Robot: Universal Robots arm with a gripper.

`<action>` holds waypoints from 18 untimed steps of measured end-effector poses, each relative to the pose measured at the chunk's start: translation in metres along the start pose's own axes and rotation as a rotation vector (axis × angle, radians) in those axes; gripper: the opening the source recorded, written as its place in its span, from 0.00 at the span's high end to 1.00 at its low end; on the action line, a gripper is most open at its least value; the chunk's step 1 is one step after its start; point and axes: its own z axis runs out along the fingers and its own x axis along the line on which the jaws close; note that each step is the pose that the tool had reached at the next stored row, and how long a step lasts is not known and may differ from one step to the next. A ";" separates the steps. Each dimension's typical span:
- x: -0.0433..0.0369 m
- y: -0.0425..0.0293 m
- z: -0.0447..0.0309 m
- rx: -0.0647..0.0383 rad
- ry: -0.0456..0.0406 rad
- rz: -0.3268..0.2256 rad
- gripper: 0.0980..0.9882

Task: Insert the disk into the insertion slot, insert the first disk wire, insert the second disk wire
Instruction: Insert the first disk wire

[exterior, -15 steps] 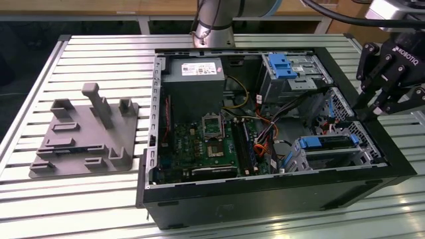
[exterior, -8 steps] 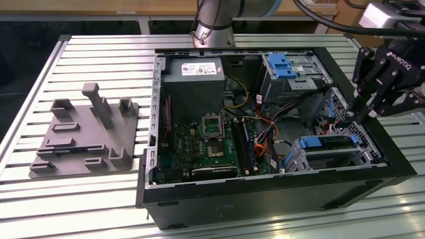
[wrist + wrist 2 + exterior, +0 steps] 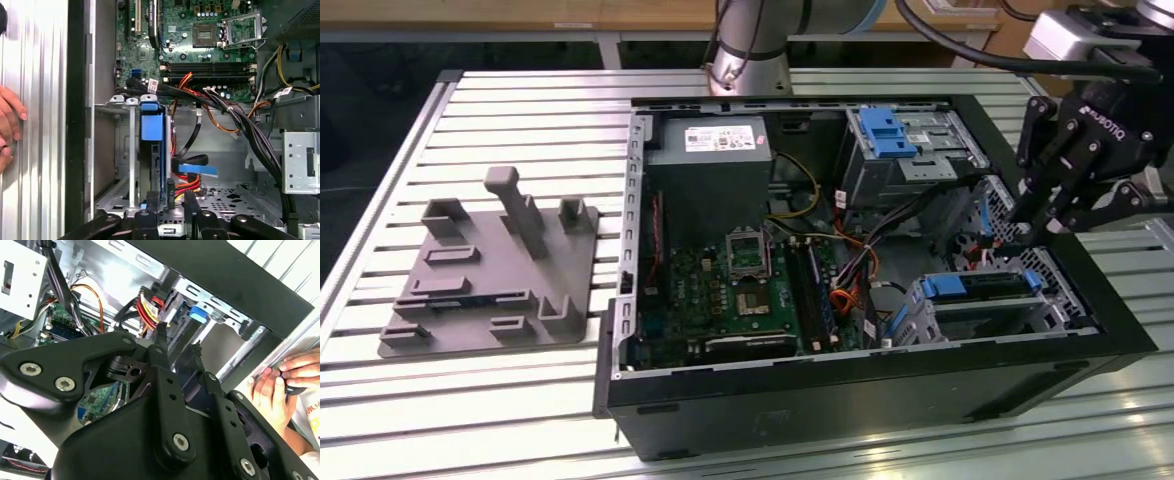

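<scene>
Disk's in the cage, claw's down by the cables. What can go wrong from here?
1. A hand lies just outside the case wall beside the insertion slot; a sideways claw move could strike it.
2. Red and black wires crowd the space beside the disk, right where the claw sits; it may snag or pinch them.

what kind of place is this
Probably a robotics lab bench: an open computer case lies on a slatted metal table, with a robot arm over it and a grey fixture beside.
</scene>
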 end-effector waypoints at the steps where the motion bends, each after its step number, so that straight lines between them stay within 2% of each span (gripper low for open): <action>1: -0.0005 -0.0001 0.0011 0.000 0.0007 0.000 0.72; 10: -0.0025 -0.0005 0.0122 0.000 0.0019 0.000 0.72; 18: -0.0029 0.0011 0.0170 0.000 0.0020 0.003 0.72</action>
